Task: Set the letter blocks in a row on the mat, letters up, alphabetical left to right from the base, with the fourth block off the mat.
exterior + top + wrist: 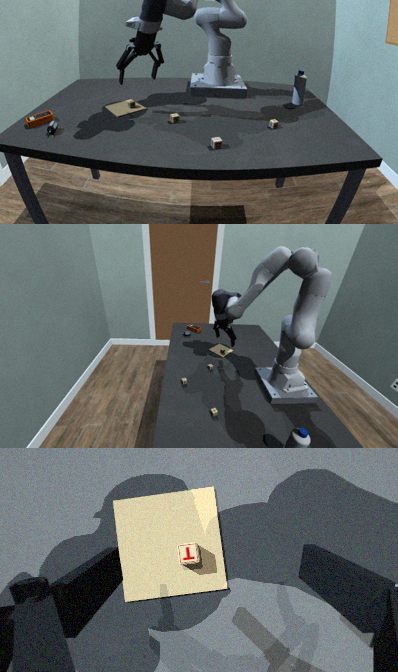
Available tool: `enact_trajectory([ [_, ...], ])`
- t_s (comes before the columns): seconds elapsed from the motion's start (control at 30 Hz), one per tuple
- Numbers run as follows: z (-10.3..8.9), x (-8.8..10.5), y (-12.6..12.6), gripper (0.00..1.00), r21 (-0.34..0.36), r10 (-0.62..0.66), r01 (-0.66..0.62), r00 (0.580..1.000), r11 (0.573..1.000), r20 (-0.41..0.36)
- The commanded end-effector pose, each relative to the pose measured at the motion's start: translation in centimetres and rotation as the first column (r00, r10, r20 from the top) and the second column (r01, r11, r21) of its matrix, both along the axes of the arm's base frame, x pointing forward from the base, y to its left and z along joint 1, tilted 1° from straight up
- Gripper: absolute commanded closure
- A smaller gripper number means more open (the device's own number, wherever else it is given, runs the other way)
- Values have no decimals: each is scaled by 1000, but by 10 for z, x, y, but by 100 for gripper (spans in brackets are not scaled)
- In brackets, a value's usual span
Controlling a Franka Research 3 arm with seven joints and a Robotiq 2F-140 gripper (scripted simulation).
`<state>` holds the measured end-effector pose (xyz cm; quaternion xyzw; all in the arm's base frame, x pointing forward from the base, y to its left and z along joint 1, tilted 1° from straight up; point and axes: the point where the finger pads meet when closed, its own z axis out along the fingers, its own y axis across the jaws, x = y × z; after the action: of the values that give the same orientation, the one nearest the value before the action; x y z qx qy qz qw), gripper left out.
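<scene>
The tan mat (216, 350) (117, 109) (145, 533) bears one block (222, 351) (131, 104) (188, 553). A red T is on its top, upside down in the wrist view; the block is near the mat's right edge there. A second block (210, 366) (175, 118) stands on the table beside the mat. A third block (184, 381) (216, 143) is near the edge away from the robot base. A fourth block (214, 412) (273, 124) is farthest from the mat. Their top marks are too small to read. My gripper (225, 340) (137, 80) (210, 562) is open and empty, high above the mat.
An orange device (194, 328) (40, 119) and a small dark object (186, 333) (52, 127) lie at the table's end beyond the mat. A white bottle with a blue cap (299, 439) (299, 90) stands at the opposite end, on the robot base's side.
</scene>
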<state>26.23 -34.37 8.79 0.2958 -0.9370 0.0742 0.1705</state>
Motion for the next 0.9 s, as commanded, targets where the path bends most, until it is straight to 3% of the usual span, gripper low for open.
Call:
enact_trajectory([
  [0.0,1,1,-14,0,25,136,-136,991,990,2],
  [0.87,1,-3,-20,0,29,150,-150,989,988,1],
])
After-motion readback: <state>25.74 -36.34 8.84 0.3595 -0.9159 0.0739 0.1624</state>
